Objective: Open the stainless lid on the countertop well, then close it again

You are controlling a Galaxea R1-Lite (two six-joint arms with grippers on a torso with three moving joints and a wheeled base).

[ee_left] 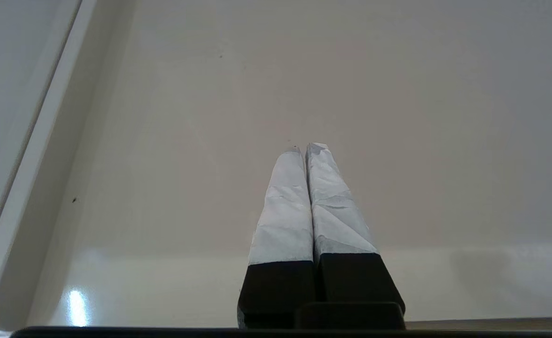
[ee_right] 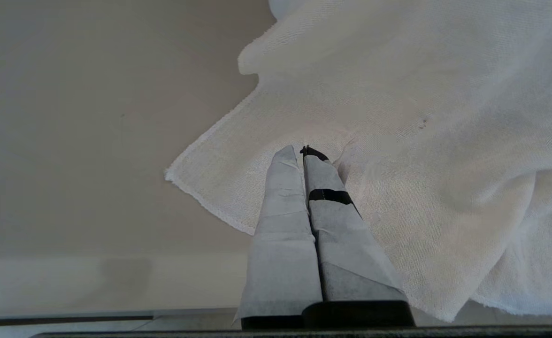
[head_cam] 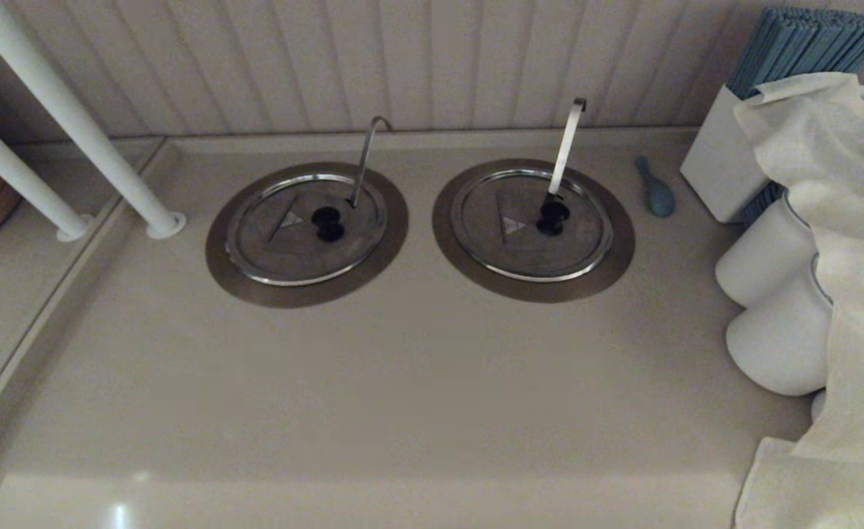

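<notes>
Currently the stainless lid (head_cam: 306,228) sits flat on the countertop well (head_cam: 219,257), the left of 2 lidded wells, out of both wrist views, where the left gripper (ee_left: 305,149) and right gripper (ee_right: 299,150) hang with fingers pressed together, gripping nothing.

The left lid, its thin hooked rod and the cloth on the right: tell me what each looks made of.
The lid looks like dull brushed steel, grey with a shiny rim; its knob looks like black plastic, though that is a guess. The rod seems to be thin grey metal. The cloth shows an open cotton-like weave and a hemmed edge.
</notes>
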